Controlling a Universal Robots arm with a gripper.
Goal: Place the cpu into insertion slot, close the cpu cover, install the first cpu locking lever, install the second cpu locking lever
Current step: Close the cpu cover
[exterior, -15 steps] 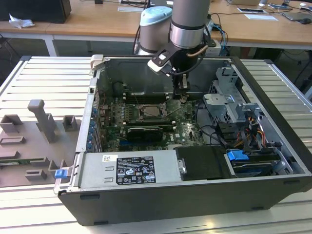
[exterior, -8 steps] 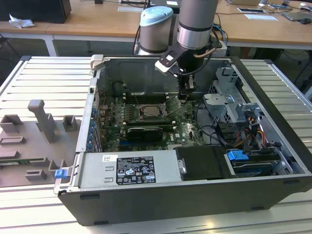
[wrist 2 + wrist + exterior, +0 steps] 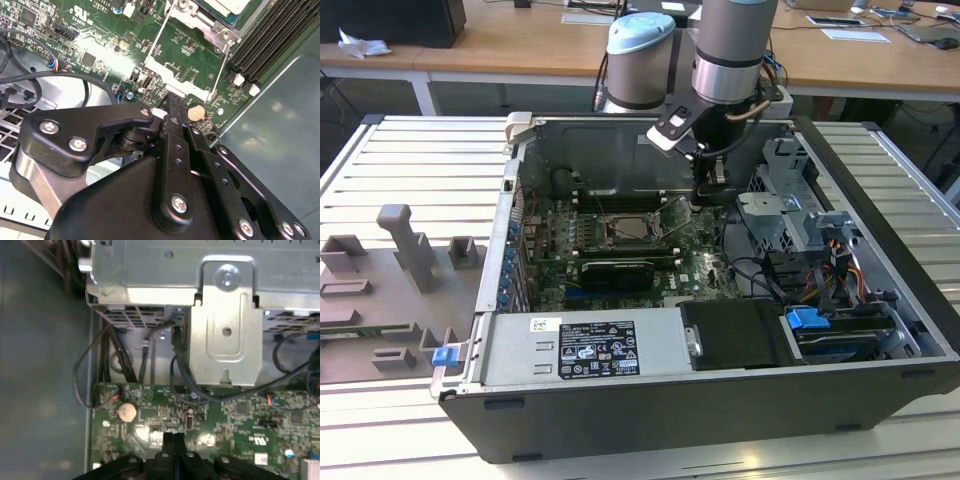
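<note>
The gripper [image 3: 710,192] hangs inside the open computer case [image 3: 880,200], low over the green circuit board [image 3: 95,40]; in both wrist views its black fingers are pressed together into one narrow tip [image 3: 170,102] [image 3: 173,439], with nothing between them.

Just ahead of that tip lies the free edge of the cpu cover [image 3: 167,67], a thin silvery metal frame with a cut-out centre; it is swung open and slanted up from the board, its long axis running from the tip away toward the insertion slot [image 3: 625,232]; whether tip and edge touch, I cannot tell. Two thin wire locking levers [image 3: 159,32] stand raised at the slot's far side, also unlatched.

Beyond the cover, the cpu [image 3: 222,5] lies flat in the metal-rimmed slot, pale face up, partly cut off by the picture's edge.

Right beside the fingertips sits a round coin cell [image 3: 196,112] [image 3: 126,411]; past it run long black memory slots [image 3: 265,45] with white clips. On the gripper's other side, dark cables [image 3: 45,75] loop over the board; behind it stands a folded sheet-metal drive cage [image 3: 225,335].
</note>
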